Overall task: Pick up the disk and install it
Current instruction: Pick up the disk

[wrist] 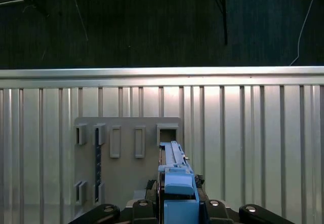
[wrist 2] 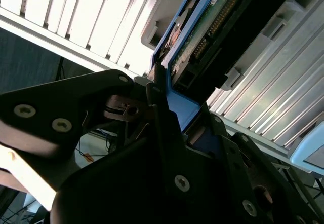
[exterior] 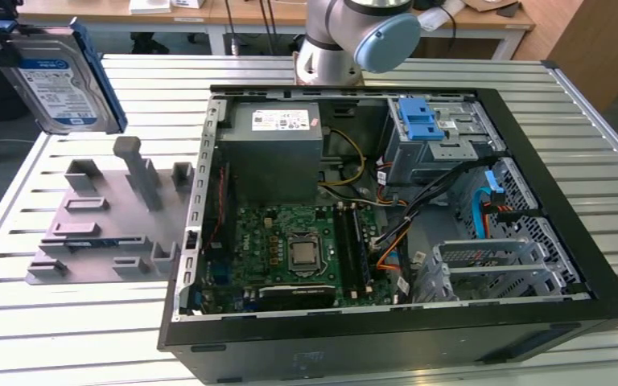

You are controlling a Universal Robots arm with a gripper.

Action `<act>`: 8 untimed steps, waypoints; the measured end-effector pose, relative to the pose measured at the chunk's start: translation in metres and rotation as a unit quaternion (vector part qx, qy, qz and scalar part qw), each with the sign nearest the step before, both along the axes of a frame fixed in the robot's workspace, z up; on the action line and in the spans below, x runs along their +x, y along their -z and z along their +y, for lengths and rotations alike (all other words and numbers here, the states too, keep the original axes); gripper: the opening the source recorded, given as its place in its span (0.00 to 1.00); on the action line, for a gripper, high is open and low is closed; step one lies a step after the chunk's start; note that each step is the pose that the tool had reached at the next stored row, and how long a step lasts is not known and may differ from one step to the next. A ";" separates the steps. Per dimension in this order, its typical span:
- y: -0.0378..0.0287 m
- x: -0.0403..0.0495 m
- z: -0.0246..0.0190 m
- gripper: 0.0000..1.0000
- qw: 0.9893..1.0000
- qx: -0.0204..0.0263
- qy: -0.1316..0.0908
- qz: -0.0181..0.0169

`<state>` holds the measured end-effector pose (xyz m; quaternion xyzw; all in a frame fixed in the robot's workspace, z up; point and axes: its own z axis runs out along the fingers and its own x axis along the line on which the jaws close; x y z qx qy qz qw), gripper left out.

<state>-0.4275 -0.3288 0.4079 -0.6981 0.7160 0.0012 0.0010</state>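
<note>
Gripper pinches the disk by its blue rails, up in the air over the grey stand, w/ PC case to the exterior view's right.

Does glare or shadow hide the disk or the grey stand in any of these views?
Exterior view: even light, no glare on the disk; the computer case is shaded inside but readable. Second wrist view: the table slats glare white, and the end effector, shut on the disk, is a dark mass. First wrist view: a bright band crosses the slats, the grey stand is evenly lit, the floor beyond is dark.
</note>
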 end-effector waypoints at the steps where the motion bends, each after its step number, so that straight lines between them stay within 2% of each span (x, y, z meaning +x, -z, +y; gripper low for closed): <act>1: -0.0007 0.0000 0.0000 0.36 1.000 0.000 0.000 0.000; 8: -0.0059 0.0000 0.0000 0.36 1.000 0.000 0.000 0.000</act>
